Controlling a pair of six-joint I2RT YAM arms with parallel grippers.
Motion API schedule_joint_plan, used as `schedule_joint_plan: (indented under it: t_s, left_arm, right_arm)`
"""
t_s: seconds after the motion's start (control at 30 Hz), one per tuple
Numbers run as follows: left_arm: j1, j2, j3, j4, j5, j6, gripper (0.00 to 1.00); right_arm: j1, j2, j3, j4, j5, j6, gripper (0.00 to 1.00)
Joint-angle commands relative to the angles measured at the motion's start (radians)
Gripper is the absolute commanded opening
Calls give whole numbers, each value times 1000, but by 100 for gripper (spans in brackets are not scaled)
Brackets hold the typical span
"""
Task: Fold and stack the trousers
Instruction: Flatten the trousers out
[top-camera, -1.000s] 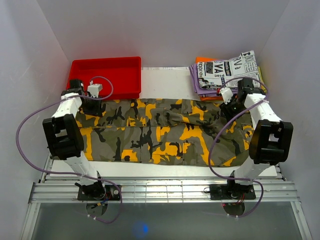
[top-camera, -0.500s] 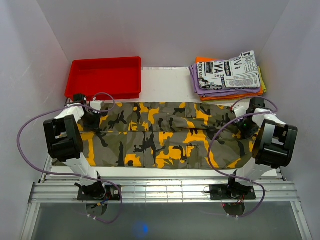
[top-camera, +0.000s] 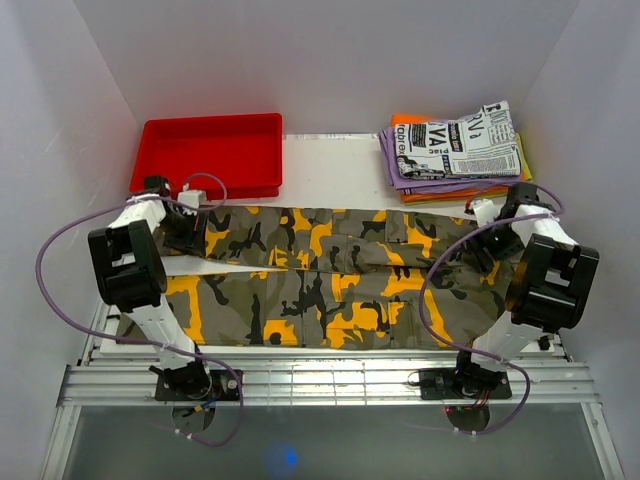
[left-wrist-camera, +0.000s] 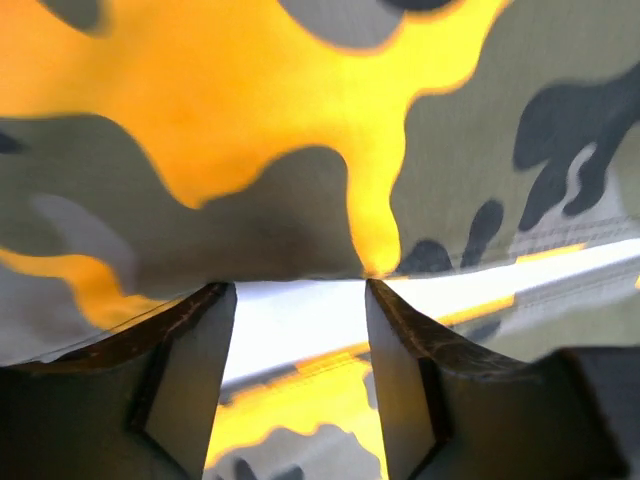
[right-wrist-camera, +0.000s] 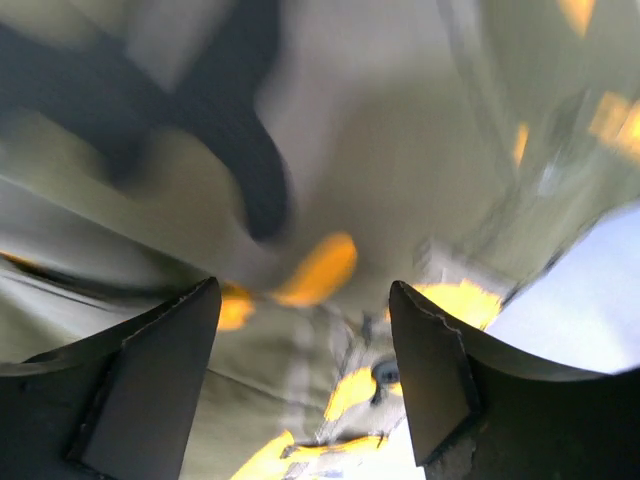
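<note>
Leg ends sit by the left tool (top-camera: 185, 232), its fingers apart, gripping nothing. The trousers (top-camera: 330, 280) lie flat along the tabletop (top-camera: 330, 168), legs side by side. The right tool (top-camera: 487, 240) is apart too, over the waist. Folding seems hardly begun; stacking onto the far-right pile (top-camera: 455, 150) is left.

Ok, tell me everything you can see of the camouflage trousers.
The trousers are soft, wrinkled cloth in olive, black and yellow-orange camouflage, with stitched seams showing. They lie lengthwise, left to right, across the white table. Near the left end a white wedge of table shows between two parts of the cloth. The left gripper and right gripper sit at the two ends of the far edge, fingers apart, with cloth right at their tips. Whether they touch it is unclear.
</note>
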Motion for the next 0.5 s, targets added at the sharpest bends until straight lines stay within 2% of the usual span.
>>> schedule_joint_plan:
  t_s: [0.0, 0.03, 0.07, 0.13, 0.3, 0.43, 0.47]
  left_arm:
    - [7, -2, 136, 0, 65, -16, 68]
    - [9, -16, 150, -11, 76, -8, 72]
    - [7, -30, 157, -19, 91, 1, 83]
    - [7, -83, 161, -22, 120, 47, 98]
    - [9, -139, 154, -8, 185, 107, 98]
    - [6, -98, 144, -2, 189, 120, 98]
    - [6, -82, 139, 4, 185, 116, 93]
  right_arm:
    - [90, -4, 101, -70, -94, 55, 75]
    - [102, -4, 138, -81, -99, 62, 75]
    - [113, -4, 156, -101, -106, 76, 75]
    - [115, -11, 192, -116, -140, 84, 75]
    - [116, 3, 223, -88, -149, 64, 71]
    - [127, 61, 221, -84, -166, 47, 60]
    - [130, 85, 218, -77, -166, 47, 59]
